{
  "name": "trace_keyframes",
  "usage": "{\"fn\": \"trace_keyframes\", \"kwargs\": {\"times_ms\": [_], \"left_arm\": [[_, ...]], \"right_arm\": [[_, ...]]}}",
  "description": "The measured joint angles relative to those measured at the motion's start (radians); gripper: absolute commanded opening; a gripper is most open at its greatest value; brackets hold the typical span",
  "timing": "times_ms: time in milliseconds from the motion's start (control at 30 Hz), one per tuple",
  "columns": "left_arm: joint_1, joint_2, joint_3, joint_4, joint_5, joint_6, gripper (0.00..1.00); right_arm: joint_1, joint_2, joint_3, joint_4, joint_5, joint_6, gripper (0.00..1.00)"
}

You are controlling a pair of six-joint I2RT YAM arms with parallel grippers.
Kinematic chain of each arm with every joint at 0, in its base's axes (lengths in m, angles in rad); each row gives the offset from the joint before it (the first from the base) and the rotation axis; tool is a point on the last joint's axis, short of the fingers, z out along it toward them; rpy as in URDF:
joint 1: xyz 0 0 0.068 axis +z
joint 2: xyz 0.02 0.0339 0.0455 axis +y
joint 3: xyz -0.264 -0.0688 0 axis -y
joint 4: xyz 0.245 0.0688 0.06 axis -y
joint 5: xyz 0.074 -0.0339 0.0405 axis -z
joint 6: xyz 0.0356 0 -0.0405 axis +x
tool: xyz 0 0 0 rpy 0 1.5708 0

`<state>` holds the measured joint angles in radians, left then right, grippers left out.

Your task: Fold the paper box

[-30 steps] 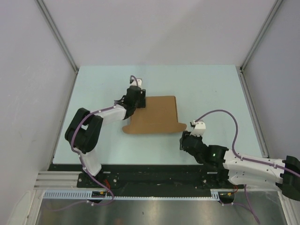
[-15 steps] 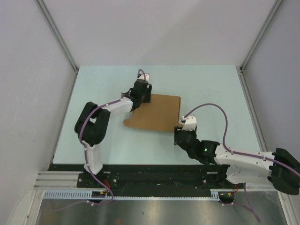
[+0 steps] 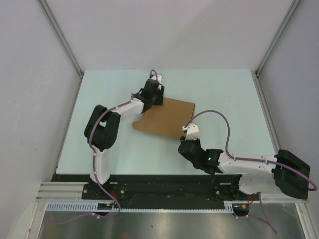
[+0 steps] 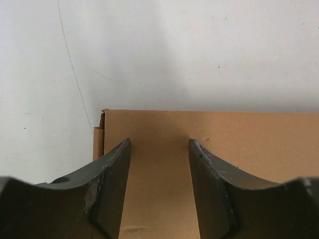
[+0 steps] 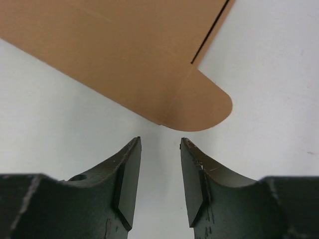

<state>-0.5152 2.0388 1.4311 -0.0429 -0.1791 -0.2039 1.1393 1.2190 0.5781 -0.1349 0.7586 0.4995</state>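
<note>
Brown cardboard, the paper box [image 3: 167, 118] lies flat near the middle of the table [image 3: 224, 94], with no flap raised. The left end effector [image 4: 159, 147] sits over its far-left corner, jaws parted and gripping nothing, perhaps touching it. The right end effector [image 5: 160, 144], parted and empty, faces the near-right rounded tab [image 5: 202, 107]. By my judgement, all the folding is left to do.

Left pincer [image 4: 159, 149] parted, stretched far forward — right pincer [image 5: 160, 144] parted, nearer in.
</note>
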Motion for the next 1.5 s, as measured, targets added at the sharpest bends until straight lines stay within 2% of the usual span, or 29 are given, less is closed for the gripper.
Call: {"fn": "trace_keyframes", "kwargs": {"times_ms": [167, 300, 367, 600, 667, 767, 867, 1033, 1133, 1233, 1367, 1500], "left_arm": [[0.013, -0.025, -0.033, 0.025, 0.009, -0.038, 0.6], [0.028, -0.148, -0.176, 0.024, -0.013, -0.108, 0.59], [0.038, -0.248, -0.274, 0.003, -0.039, -0.143, 0.58], [0.036, -0.784, -0.678, 0.022, -0.163, -0.304, 0.59], [0.031, -0.918, -0.768, 0.011, -0.21, -0.343, 0.58], [0.017, -1.049, -0.825, -0.029, -0.246, -0.415, 0.54], [-0.089, -1.159, -0.905, -0.047, -0.297, -0.536, 0.44], [-0.455, -1.354, -1.158, -0.103, -0.385, -0.813, 0.34], [-0.576, -1.367, -1.251, -0.137, -0.449, -0.96, 0.31], [-0.607, -1.31, -1.286, -0.128, -0.5, -1.051, 0.3], [-0.595, -1.15, -1.291, -0.034, -0.562, -1.107, 0.29], [-0.478, -0.933, -1.259, 0.18, -0.577, -1.098, 0.29]], "right_arm": [[0.025, -0.026, -0.013, 0.04, 0.008, 0.002, 0.41], [0.053, -0.036, -0.036, 0.05, 0.036, 0.023, 0.38], [0.08, -0.048, -0.055, 0.055, 0.047, 0.032, 0.36], [0.176, -0.069, -0.145, 0.069, 0.079, 0.114, 0.35], [0.188, -0.064, -0.167, 0.071, 0.081, 0.13, 0.34], [0.184, -0.044, -0.174, 0.1, 0.087, 0.13, 0.32], [0.15, -0.026, -0.175, 0.158, 0.081, 0.128, 0.31], [0.106, 0.037, -0.176, 0.269, 0.061, 0.129, 0.29], [0.091, 0.097, -0.177, 0.332, 0.039, 0.129, 0.28], [0.064, 0.158, -0.179, 0.406, 0.016, 0.129, 0.28], [0.005, 0.267, -0.179, 0.531, -0.021, 0.134, 0.27], [-0.068, 0.364, -0.169, 0.695, -0.048, 0.115, 0.27]]}}
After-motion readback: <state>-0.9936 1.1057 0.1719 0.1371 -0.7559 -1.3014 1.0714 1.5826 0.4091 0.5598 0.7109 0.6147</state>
